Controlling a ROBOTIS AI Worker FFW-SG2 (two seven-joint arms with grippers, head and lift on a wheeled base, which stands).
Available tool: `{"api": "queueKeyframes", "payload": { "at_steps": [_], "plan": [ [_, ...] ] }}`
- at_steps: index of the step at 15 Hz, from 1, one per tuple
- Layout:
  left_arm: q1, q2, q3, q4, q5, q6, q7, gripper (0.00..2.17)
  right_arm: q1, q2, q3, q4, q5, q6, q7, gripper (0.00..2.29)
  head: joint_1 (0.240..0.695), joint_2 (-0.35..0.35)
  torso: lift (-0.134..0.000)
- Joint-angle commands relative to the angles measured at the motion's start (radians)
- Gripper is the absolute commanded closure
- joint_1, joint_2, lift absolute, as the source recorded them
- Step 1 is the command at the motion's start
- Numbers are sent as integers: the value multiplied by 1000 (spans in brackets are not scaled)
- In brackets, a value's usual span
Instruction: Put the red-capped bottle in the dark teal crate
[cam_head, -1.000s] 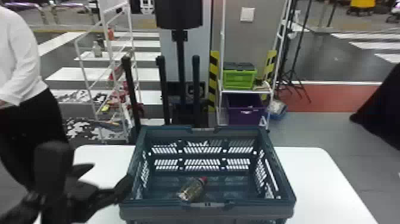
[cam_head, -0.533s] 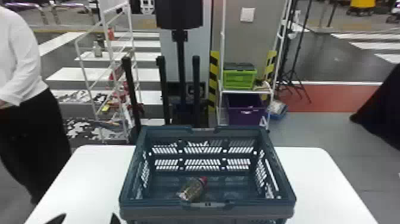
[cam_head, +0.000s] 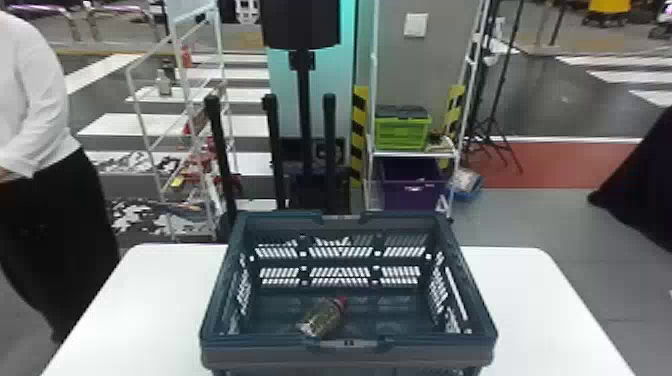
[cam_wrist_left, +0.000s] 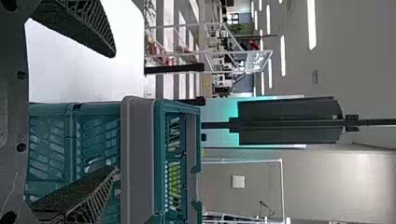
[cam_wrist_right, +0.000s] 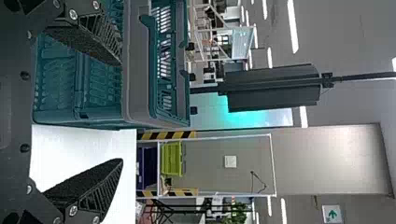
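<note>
The red-capped bottle (cam_head: 322, 318) lies on its side inside the dark teal crate (cam_head: 347, 350), close to the crate's near wall, its cap pointing to the back right. In the left wrist view my left gripper (cam_wrist_left: 115, 111) stands open beside the crate (cam_wrist_left: 138, 158), its fingers wide apart with nothing between them. My right gripper (cam_wrist_right: 122, 112), in the right wrist view, is also open and holds nothing; one finger overlaps the crate (cam_wrist_right: 135, 65) and the other lies over the white table.
The white table (cam_head: 150, 300) extends to both sides of the crate. Behind it stand black posts (cam_head: 328, 150), a white rack with a green box (cam_head: 402, 131) and a purple bin (cam_head: 414, 185). Another white rack (cam_head: 187, 105) is at the back left.
My left arm has drawn back from the crate's left side, down out of the head view's bottom edge. The bottle and crate have stayed where they were.
</note>
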Motion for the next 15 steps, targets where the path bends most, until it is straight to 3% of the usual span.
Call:
{"api": "queueKeyframes", "payload": {
  "at_steps": [1, 15],
  "plan": [
    [16, -6, 0, -1, -11, -49, 7, 12, -9, -6, 4, 0, 2, 4, 0, 154, 499, 0, 0],
    [10, -11, -10, 30, -8, -59, 10, 12, -21, -14, 16, 5, -1, 32, 0, 154, 499, 0, 0]
  ]
}}
